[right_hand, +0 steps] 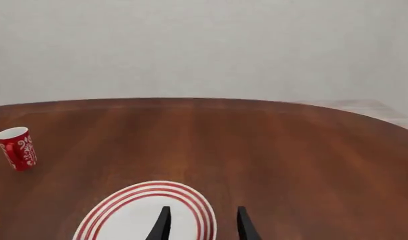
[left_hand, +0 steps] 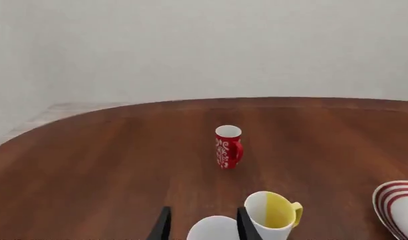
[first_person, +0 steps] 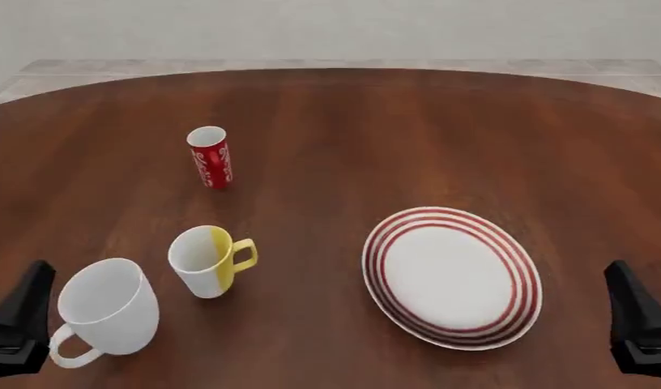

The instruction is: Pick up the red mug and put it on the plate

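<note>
The red mug (first_person: 210,156) stands upright at the far left of the brown table, small and narrow with white script; it also shows in the left wrist view (left_hand: 228,147) and the right wrist view (right_hand: 17,148). The plate (first_person: 452,275), white with red rings, lies right of centre, and its edge shows as plate (left_hand: 397,205) and plate (right_hand: 124,220). My left gripper (first_person: 23,312) sits low at the near left edge, open (left_hand: 202,226), far short of the red mug. My right gripper (first_person: 637,320) is at the near right, open (right_hand: 202,225), just to the right of the plate.
A large white mug (first_person: 106,308) stands directly ahead of the left gripper, its rim showing between the fingers (left_hand: 214,229). A yellow-and-white mug (first_person: 206,261) stands beside it, between the left gripper and the red mug. The table's curved far edge (first_person: 330,71) meets a pale floor.
</note>
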`<state>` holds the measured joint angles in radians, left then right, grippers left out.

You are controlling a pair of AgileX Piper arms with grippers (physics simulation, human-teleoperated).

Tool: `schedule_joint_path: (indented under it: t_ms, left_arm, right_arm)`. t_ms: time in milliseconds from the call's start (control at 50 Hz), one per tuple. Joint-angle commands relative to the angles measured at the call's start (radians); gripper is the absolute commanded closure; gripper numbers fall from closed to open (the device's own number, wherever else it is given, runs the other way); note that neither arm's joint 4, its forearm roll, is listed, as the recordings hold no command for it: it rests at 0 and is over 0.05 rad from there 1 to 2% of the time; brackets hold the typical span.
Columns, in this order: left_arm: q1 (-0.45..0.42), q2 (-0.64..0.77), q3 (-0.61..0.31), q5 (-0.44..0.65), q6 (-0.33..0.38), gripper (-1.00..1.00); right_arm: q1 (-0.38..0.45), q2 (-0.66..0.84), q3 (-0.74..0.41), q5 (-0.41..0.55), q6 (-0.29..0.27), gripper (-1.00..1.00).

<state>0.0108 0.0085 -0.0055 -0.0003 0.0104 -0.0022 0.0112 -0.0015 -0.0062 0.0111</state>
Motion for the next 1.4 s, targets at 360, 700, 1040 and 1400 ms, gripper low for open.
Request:
schedule_joint_path:
  t_ms: [360,700,1040,1400]
  left_arm:
    - [-0.006,-0.008,-0.047,0.021,0.026,-1.0]
    - [-0.05,0.176,-0.257,0.095,0.046,-1.0]
    - [-0.074,0.527,-0.676,0.243,-0.016,-1.0]
    - [-0.119,0.746,-0.855,0.325,-0.117,-1.0]
  right_arm:
    - [-0.009,-0.006,-0.003,0.003,-0.01,-1.0]
    - [-0.021,-0.004,-0.003,0.004,0.009,-1.0]
    - [-0.027,-0.006,-0.003,0.003,0.013,-1.0]
    - [-0.033,-0.007,-0.002,0.003,0.02,-1.0]
